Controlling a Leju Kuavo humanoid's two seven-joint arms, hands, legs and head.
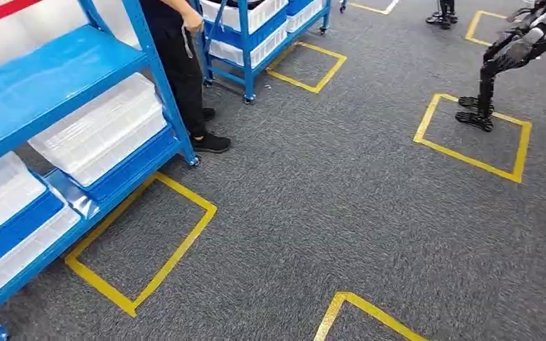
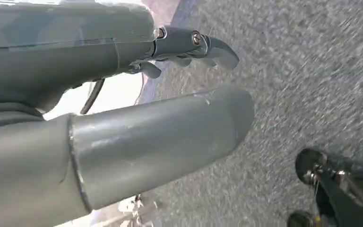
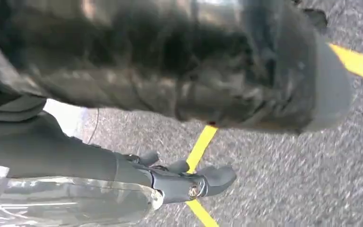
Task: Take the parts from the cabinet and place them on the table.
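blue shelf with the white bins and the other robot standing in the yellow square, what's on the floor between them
In the head view, between the blue shelf and the other robot lies grey carpet, with a person standing beside the shelf.

Even bright light; wrist views motion-blurred.

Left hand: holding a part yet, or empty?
Empty. In the left wrist view the left hand has its thumb and fingers apart, with no part between them.
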